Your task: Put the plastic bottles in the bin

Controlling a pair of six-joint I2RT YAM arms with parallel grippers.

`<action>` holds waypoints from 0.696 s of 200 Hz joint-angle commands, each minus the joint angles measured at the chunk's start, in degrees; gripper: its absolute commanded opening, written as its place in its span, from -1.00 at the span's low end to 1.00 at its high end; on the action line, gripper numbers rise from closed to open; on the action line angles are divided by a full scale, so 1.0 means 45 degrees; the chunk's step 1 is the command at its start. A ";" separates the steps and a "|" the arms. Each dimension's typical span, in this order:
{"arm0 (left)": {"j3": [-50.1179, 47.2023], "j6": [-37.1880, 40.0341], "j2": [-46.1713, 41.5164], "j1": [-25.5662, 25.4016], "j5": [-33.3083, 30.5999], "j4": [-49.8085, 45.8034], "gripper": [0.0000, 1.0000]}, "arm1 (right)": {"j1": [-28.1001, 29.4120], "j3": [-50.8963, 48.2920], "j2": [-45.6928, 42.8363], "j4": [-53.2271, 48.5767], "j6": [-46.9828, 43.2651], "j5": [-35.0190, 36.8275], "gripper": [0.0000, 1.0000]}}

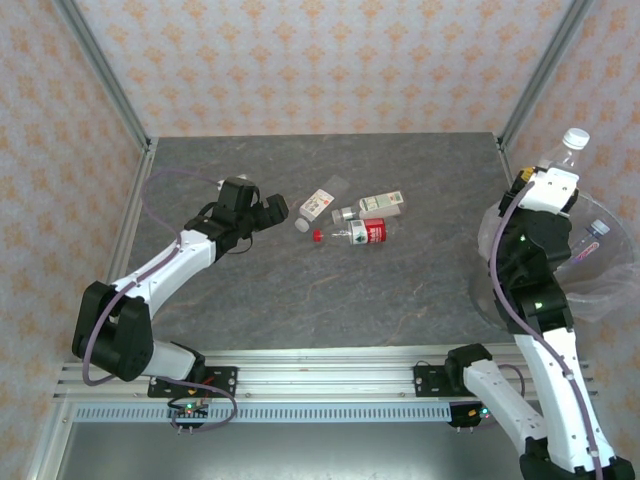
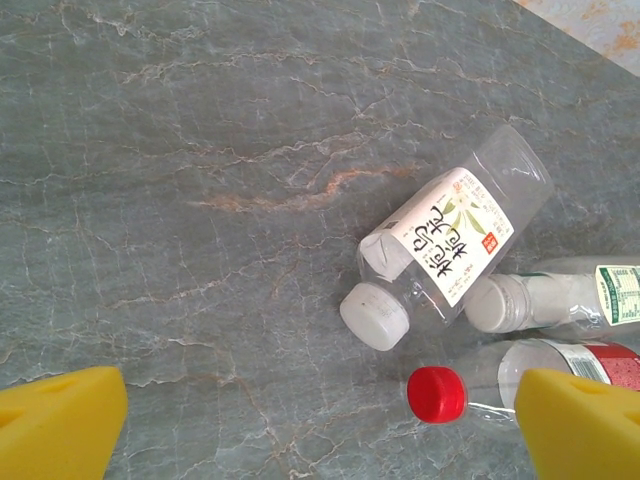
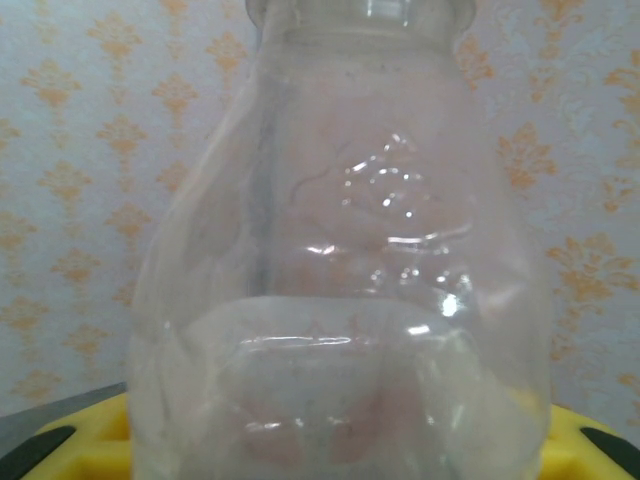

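Observation:
Three plastic bottles lie together mid-table: a white-labelled one, a green-and-white-labelled one and a red-labelled one with a red cap. My left gripper hangs open just left of them, its yellow fingers wide apart. My right gripper is shut on a clear white-capped bottle, held upright over the bag-lined bin. Another bottle lies inside the bin.
The bin stands off the table's right edge, beside the right arm. Metal frame posts rise at the back corners in front of patterned walls. An aluminium rail runs along the near edge.

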 commanded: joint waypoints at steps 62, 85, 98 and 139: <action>0.0758 0.0224 0.0277 0.0085 0.0410 -0.0289 1.00 | -0.3840 -0.0341 0.0728 -0.1610 0.2223 -0.1225 -0.05; 0.0776 0.0142 0.0251 0.0086 0.0421 -0.0341 1.00 | -0.4274 -0.0456 0.1108 -0.2278 0.2516 -0.0698 -0.04; 0.0758 0.0103 0.0242 0.0098 0.0427 -0.0321 1.00 | -0.4454 -0.0793 0.1146 -0.2302 0.2895 -0.0539 0.01; 0.0926 0.0078 0.0456 0.0084 0.0608 -0.0343 1.00 | -0.4535 -0.1393 0.1388 -0.2208 0.3391 0.0724 0.65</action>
